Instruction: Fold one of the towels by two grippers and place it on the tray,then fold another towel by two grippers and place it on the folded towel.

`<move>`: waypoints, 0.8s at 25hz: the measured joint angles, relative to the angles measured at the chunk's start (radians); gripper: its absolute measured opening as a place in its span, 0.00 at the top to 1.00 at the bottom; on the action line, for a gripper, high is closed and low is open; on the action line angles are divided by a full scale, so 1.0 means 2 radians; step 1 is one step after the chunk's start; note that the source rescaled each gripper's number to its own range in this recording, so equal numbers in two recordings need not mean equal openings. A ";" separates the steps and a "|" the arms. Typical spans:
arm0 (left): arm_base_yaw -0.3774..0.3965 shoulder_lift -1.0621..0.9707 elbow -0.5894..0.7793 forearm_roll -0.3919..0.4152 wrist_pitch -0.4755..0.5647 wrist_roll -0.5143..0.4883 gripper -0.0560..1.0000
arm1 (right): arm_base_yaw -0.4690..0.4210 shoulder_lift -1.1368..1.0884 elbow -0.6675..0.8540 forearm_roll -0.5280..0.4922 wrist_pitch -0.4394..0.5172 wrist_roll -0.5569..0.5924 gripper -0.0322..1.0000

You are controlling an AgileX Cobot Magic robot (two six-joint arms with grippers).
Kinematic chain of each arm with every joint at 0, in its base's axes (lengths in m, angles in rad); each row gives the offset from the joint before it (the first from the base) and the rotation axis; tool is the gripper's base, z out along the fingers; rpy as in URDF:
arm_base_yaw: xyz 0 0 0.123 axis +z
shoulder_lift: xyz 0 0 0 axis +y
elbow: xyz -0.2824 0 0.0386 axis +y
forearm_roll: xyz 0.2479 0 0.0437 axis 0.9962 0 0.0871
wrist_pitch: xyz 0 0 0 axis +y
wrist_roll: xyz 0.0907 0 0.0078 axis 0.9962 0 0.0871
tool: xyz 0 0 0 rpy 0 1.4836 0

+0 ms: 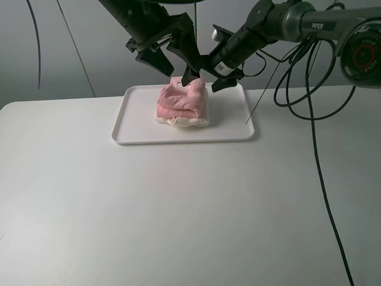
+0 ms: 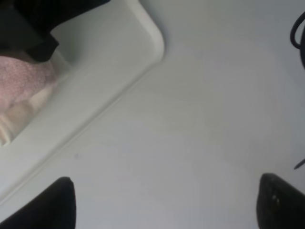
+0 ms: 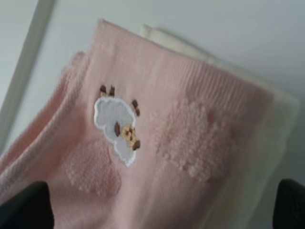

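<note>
On the white bench (image 1: 149, 214), the white tray (image 1: 137, 128) sits toward the far edge. The folded cream towel (image 1: 178, 121) lies on the tray, slightly toward its far side, and the folded pink towel (image 1: 181, 101) rests directly on top of it, with the cream edges showing beneath. The right wrist view shows a small embroidered sheep patch (image 3: 116, 129) on the pink towel's upper face.

The left claw (image 1: 164, 50) hovers above the tray's far rim, just behind the pink towel, its fingers spread wide and holding nothing; its wrist view looks down past a rounded tray corner (image 2: 152, 38).

The right claw (image 1: 205, 74) sits at the pink towel's far right corner, its fingers spread apart on either side of the cloth, not pinching it.
</note>
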 joint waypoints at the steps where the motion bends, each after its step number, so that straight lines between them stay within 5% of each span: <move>1: 0.002 -0.001 0.000 0.002 0.000 0.000 0.02 | 0.000 -0.010 0.000 -0.025 0.000 0.000 0.00; 7: 0.041 -0.042 0.000 0.013 0.001 0.000 0.02 | -0.007 -0.065 0.000 -0.204 0.020 0.040 0.00; 15: 0.109 -0.103 0.024 0.054 0.000 0.010 0.02 | -0.057 -0.123 0.017 -0.250 0.082 0.062 0.00; 20: 0.133 -0.163 0.129 0.055 0.000 0.038 0.02 | -0.059 -0.223 0.118 -0.259 0.048 0.070 0.00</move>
